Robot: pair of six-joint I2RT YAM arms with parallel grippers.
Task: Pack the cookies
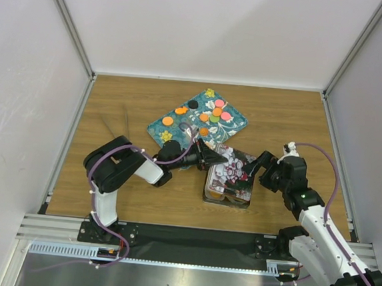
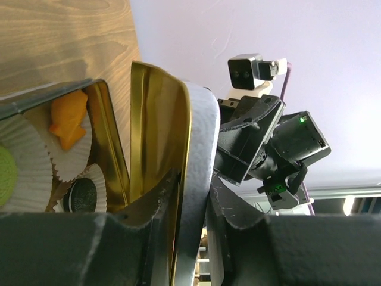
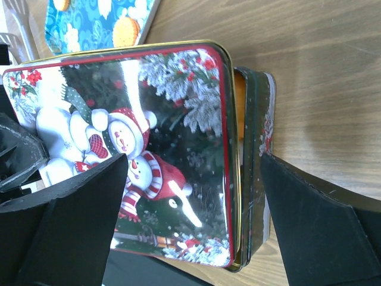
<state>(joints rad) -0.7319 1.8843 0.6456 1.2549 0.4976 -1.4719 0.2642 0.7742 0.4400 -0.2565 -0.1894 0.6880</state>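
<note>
The cookies (image 1: 217,111), small orange, pink, green and black discs, lie on a teal floral tray (image 1: 172,131) at the back. A tin (image 1: 213,193) stands in front of it, its snowman lid (image 1: 232,173) tilted over it. My left gripper (image 1: 218,159) is shut on the lid's edge (image 2: 196,137); the lid's gold inside faces the tin. In the left wrist view the open tin holds white paper cups (image 2: 24,149) with an orange cookie (image 2: 68,119) and a black one (image 2: 83,195). My right gripper (image 3: 193,158) is open, its jaws astride the lid (image 3: 131,149) and the tin's wall (image 3: 257,149).
White walls with metal posts enclose the wooden table (image 1: 287,118). The tray's corner with an orange cookie (image 3: 127,30) shows at the top left of the right wrist view. The right arm's camera (image 2: 250,68) faces the left gripper at close range.
</note>
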